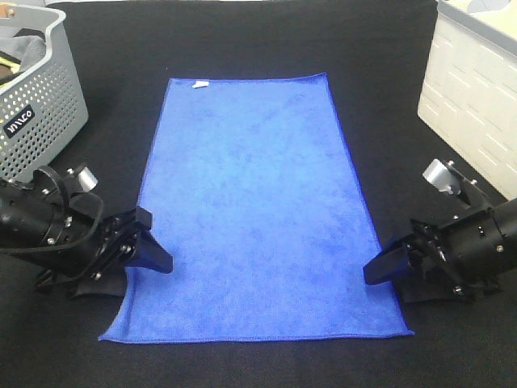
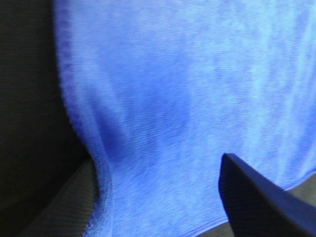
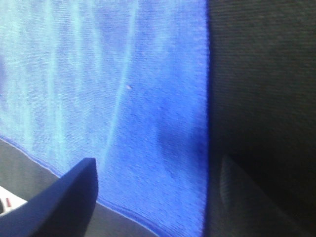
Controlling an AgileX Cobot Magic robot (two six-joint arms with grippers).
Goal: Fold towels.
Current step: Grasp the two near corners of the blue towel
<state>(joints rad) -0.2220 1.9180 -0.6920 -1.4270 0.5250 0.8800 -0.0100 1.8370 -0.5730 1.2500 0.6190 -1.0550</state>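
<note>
Blue towel spread flat on the black worktop, one pair of fingers at each long side.

The blue towel (image 1: 258, 210) lies open in the middle of the worktop (image 1: 266, 40), its short sides facing the front and far edges, and the small white tag (image 1: 199, 83) is on the far short side. The left fingers (image 1: 157, 259) are low at the left long side, close to the towel's front corner; they stand apart, one over the cloth and one on the black surface, and the hem makes a small wave between them. The right fingers (image 1: 381, 265) are at the right long side, also apart, with the hem between them. A grey perforated basket (image 1: 48, 121) stands at the far left corner and a white crate (image 1: 468, 105) at the far right.
</note>
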